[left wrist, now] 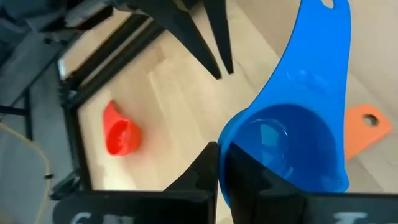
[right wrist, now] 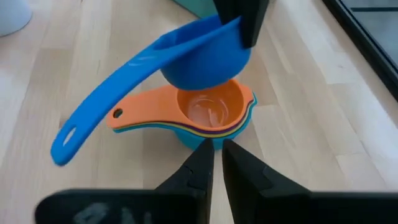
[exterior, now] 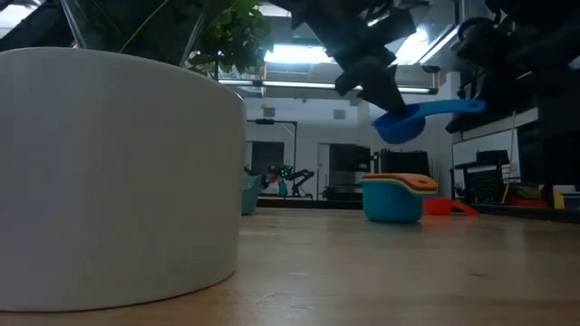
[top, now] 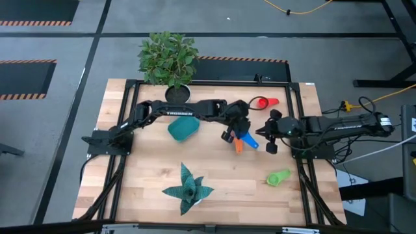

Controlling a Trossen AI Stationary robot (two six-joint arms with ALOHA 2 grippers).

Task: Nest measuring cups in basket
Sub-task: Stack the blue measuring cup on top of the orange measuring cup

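My left gripper (top: 233, 133) reaches in from the left and is shut on the blue measuring cup (left wrist: 292, 143), holding it in the air just above a stack of nested cups (right wrist: 211, 118) with the orange one on top. My right gripper (right wrist: 216, 152) is shut, touches nothing, and points at the stack from the table's right. The teal basket (top: 183, 129) lies left of the stack, apart from it. A red cup (top: 262, 102) rests on the table toward the far edge, and a green cup (top: 278, 177) toward the near right. My left gripper holds the blue cup by its bowl wall (left wrist: 225, 140), on the side opposite the handle. One finger is inside the bowl and one outside. The fingers come from above, slanting down. The cup is lifted clear over the orange cup, with its handle (right wrist: 93, 112) sticking out sideways.
A white plant pot (top: 177, 93) with a leafy plant stands at the far edge. A green succulent-like plant (top: 187, 188) sits near the front edge, and its white pot fills the left of the low view. Bare wood lies between the stack and the green cup.
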